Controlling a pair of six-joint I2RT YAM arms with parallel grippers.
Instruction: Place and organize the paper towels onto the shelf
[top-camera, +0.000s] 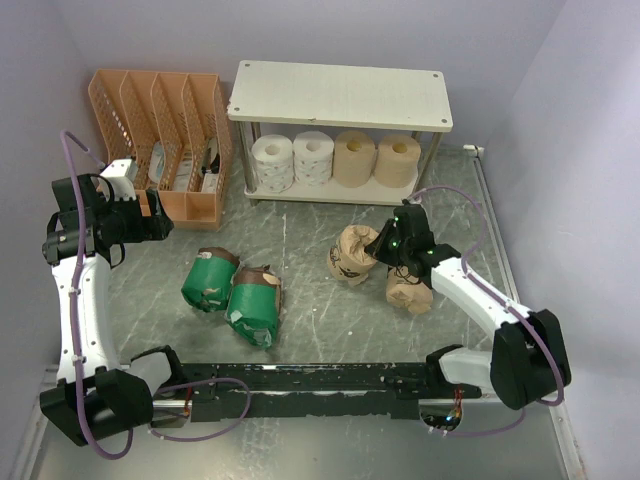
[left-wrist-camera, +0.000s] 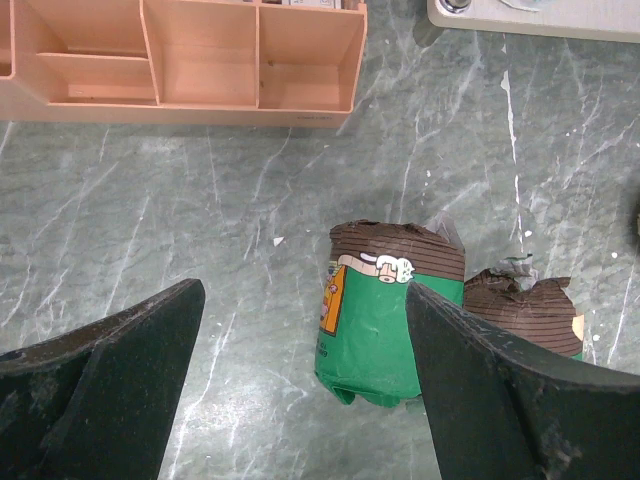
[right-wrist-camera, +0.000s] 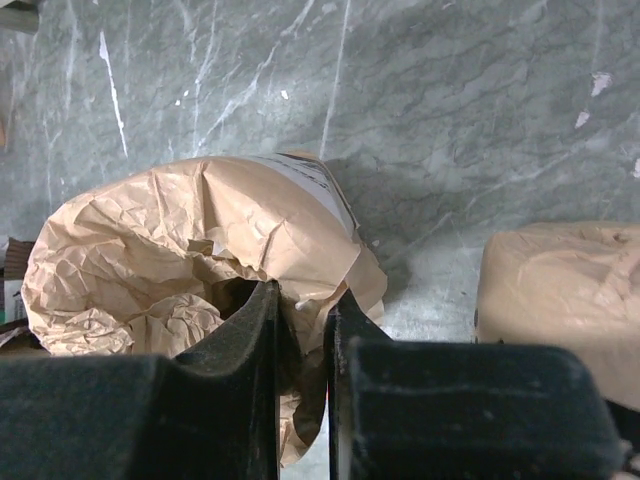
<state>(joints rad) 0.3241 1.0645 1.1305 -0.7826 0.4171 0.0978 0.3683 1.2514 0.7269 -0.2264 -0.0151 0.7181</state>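
Jaws on the right clench the crumpled end of a tan-wrapped roll (right-wrist-camera: 190, 250), seemingly a handy grip for shelving; left jaws gape above a green-wrapped roll (left-wrist-camera: 375, 330).

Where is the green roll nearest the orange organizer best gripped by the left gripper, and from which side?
From above, probably: the green roll lies on its side, so its curved green flanks suit the open left gripper. Grip mid-length, not the crumpled brown end. The second green roll crowds one flank.
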